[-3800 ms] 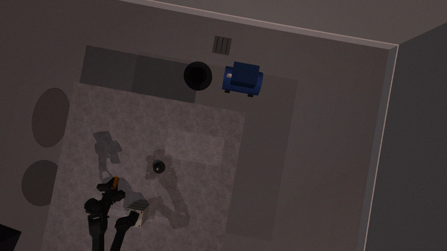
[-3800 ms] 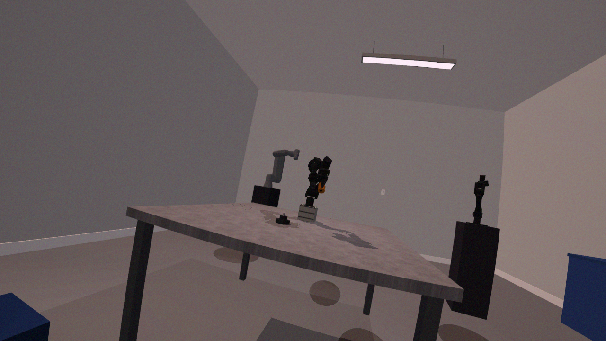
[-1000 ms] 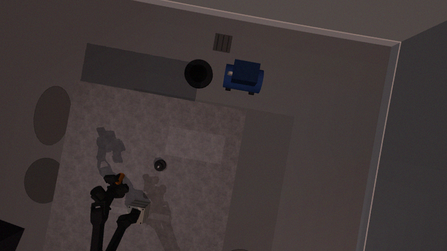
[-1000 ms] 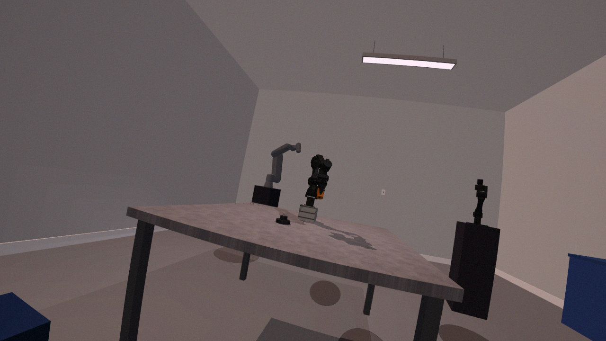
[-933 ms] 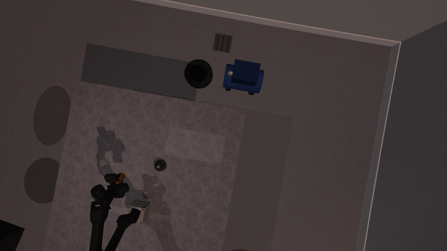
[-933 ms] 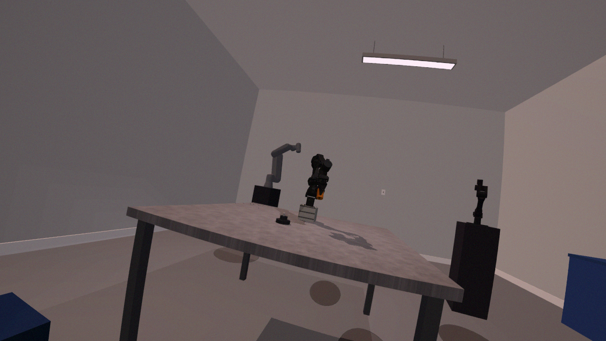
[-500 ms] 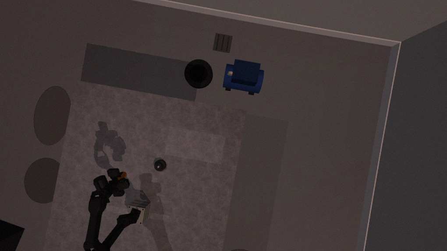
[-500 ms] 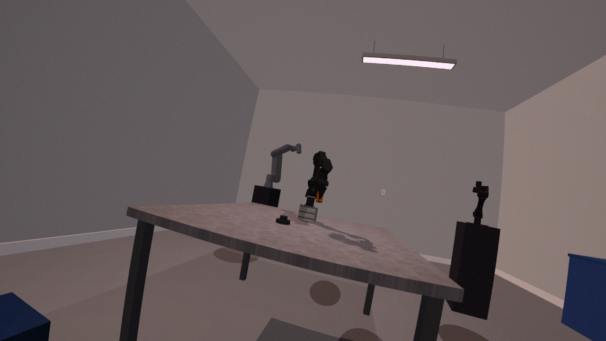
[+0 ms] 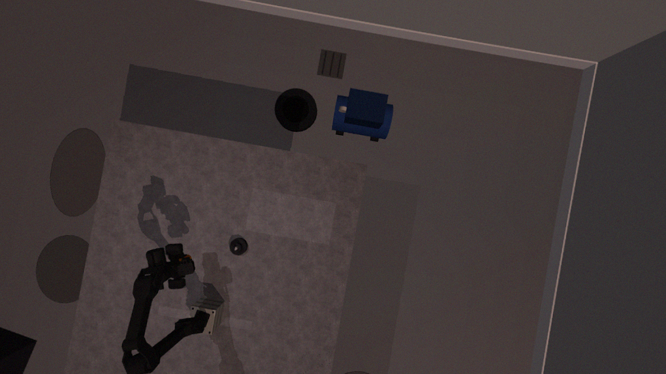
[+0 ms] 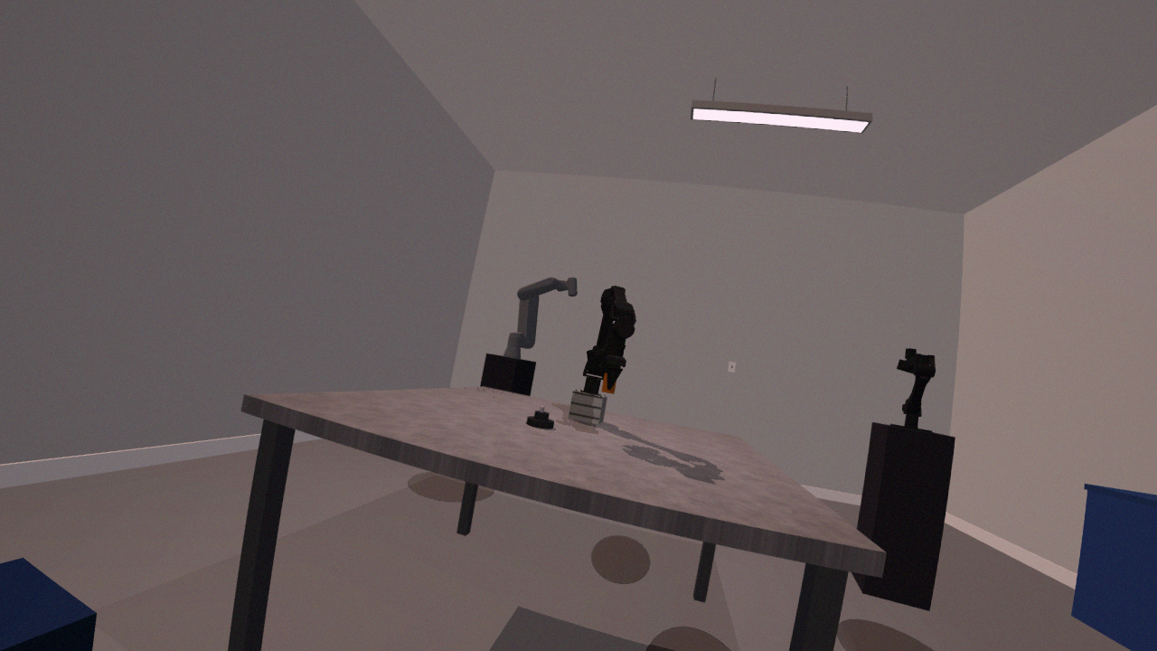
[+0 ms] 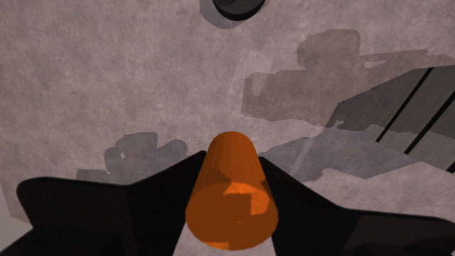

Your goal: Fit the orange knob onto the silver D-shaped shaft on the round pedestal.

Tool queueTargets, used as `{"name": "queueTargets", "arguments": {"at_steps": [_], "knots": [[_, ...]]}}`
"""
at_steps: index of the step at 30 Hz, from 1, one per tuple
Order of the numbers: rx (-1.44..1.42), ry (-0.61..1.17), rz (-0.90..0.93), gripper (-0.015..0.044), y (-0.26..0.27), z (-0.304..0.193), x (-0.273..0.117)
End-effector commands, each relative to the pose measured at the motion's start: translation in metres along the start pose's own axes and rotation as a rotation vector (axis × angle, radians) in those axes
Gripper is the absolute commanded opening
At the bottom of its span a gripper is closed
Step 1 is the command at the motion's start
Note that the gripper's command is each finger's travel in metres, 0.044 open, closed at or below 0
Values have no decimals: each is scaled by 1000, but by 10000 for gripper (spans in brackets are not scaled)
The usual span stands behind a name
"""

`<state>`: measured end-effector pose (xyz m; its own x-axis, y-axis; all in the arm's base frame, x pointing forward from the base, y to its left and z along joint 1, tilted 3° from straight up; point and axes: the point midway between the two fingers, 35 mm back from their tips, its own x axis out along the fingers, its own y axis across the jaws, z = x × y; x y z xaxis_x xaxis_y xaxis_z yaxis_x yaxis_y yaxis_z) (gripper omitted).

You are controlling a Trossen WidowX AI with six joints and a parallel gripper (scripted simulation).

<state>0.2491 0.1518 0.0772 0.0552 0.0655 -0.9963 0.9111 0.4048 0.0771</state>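
The orange knob (image 11: 231, 192) (image 10: 609, 383) is held between the two dark fingers of my gripper (image 11: 231, 158), well above the table; in the top view only a sliver of the knob (image 9: 185, 258) shows. My gripper is shut on it. The knob's underside and hole are hidden. The black round pedestal (image 9: 239, 246) (image 10: 540, 421) (image 11: 239, 11) stands on the table, cut off at the top edge of the wrist view. Its small silver shaft (image 10: 542, 410) points up. The knob is apart from the pedestal, to its left in the top view. The shaft's flat side cannot be made out.
My arm's base stands on a pale grooved block (image 9: 212, 321) (image 10: 587, 407) (image 11: 423, 114) on the table (image 9: 295, 298) (image 10: 388, 429). Beyond the table are a blue machine (image 9: 364, 114), a dark round bin (image 9: 296, 109) and a dark stand (image 10: 906, 510) bearing another arm (image 10: 917, 388).
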Motion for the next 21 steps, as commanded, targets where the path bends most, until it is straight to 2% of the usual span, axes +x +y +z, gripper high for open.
{"name": "queueTargets", "arguments": {"at_steps": [1,21], "knots": [[-4,5,-26,0,2,-1,8],[-6,7,-59,0,8,-2,97]]}}
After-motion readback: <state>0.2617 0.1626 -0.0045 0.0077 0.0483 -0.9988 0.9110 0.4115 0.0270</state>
